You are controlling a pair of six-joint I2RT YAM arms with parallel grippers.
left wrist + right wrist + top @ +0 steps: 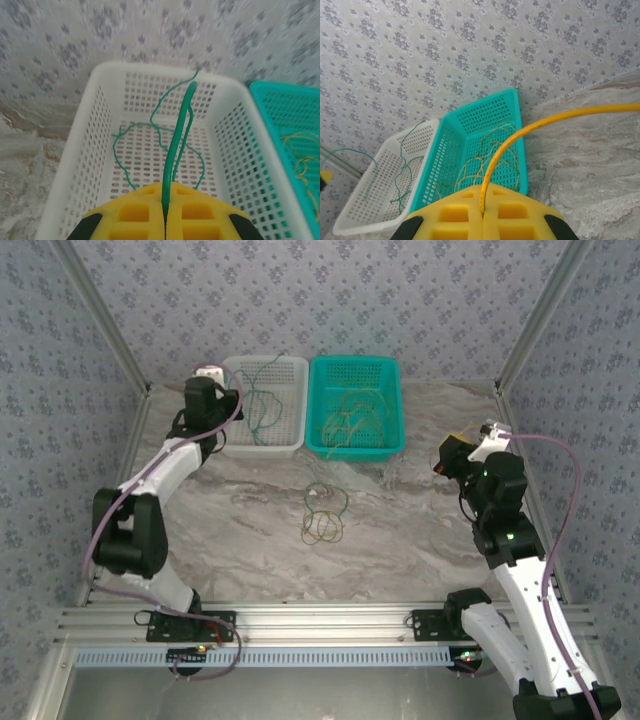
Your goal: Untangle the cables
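Far left: left gripper (165,215) clamped on green cable (176,140) over white basket (92,145). Right: right gripper (482,212) clamped on yellow cable (535,125), beyond teal basket (485,112). Centre: tangled cables (323,512) on table (230,530).

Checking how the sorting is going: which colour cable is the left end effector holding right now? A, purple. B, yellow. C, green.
C: in the left wrist view the left end effector is shut on a green cable, which rises from between its pads, with the white basket beyond.
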